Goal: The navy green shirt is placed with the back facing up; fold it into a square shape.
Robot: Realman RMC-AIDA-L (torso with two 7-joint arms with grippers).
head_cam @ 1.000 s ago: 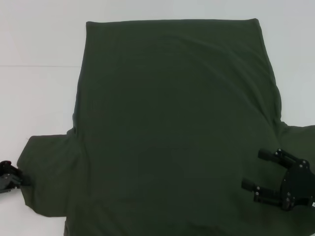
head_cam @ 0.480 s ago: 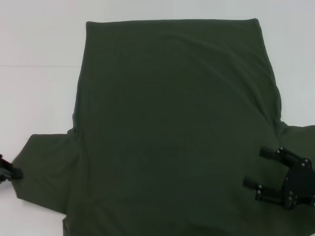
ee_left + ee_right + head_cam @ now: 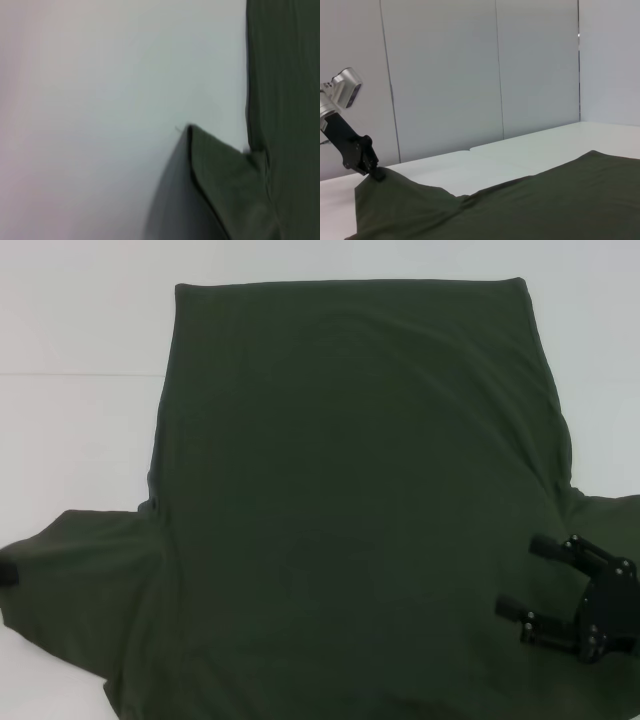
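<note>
The navy green shirt [image 3: 350, 490] lies flat on the white table [image 3: 80, 330], plain back up, hem at the far side. My left gripper [image 3: 8, 572] is at the far left edge, shut on the tip of the shirt's left sleeve [image 3: 80, 570]. The right wrist view shows the left gripper [image 3: 374, 173] holding that sleeve tip raised off the table, the shirt [image 3: 520, 210] sloping down from it. My right gripper [image 3: 520, 578] is open and empty over the shirt's lower right, near the right sleeve [image 3: 610, 525]. The left wrist view shows the sleeve edge [image 3: 225, 190] and the body [image 3: 285, 75].
White table surface surrounds the shirt on the left, the far side and the upper right [image 3: 590, 340]. A seam in the table runs along the left [image 3: 80, 374]. Grey wall panels [image 3: 445, 75] stand beyond the table's far edge.
My left gripper has moved outward to the left with the sleeve tip, drawing the left sleeve out longer. The right gripper has barely moved.
</note>
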